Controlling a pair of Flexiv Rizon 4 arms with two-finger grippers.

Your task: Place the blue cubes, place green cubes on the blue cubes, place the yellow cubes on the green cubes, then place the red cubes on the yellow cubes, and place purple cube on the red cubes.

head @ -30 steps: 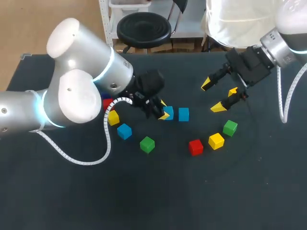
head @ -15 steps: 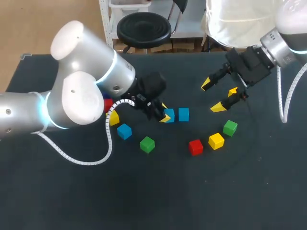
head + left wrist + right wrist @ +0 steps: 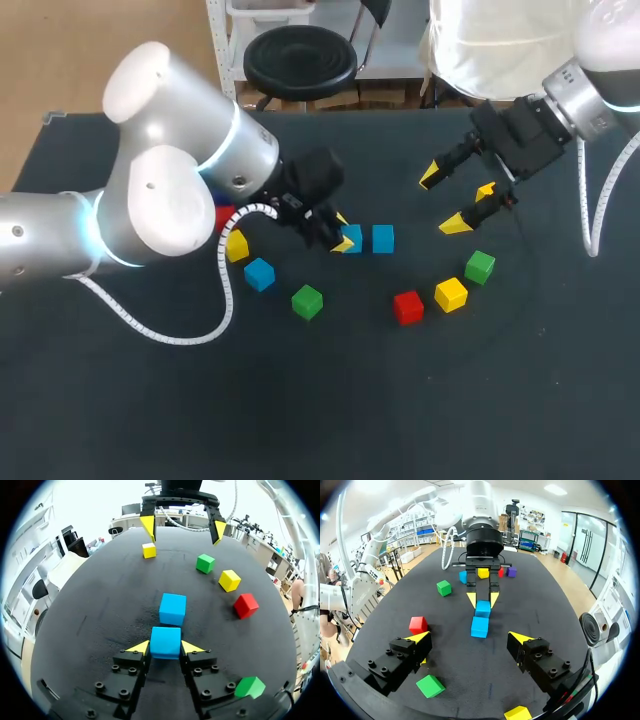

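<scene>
Tabletop point(image 3: 320, 400): three blue cubes point(image 3: 383, 238), two green cubes point(image 3: 307, 301).

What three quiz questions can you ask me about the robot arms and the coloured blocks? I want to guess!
1. True or false: the right gripper is holding a block.
2. What colour is the cube squeezed between the left gripper's fingers?
3. Which one lies closest to the red cube nearest the right arm? A: yellow cube. B: purple cube. C: green cube.

Key: 1 false, it is open and empty. 2 blue. 3 A.
</scene>
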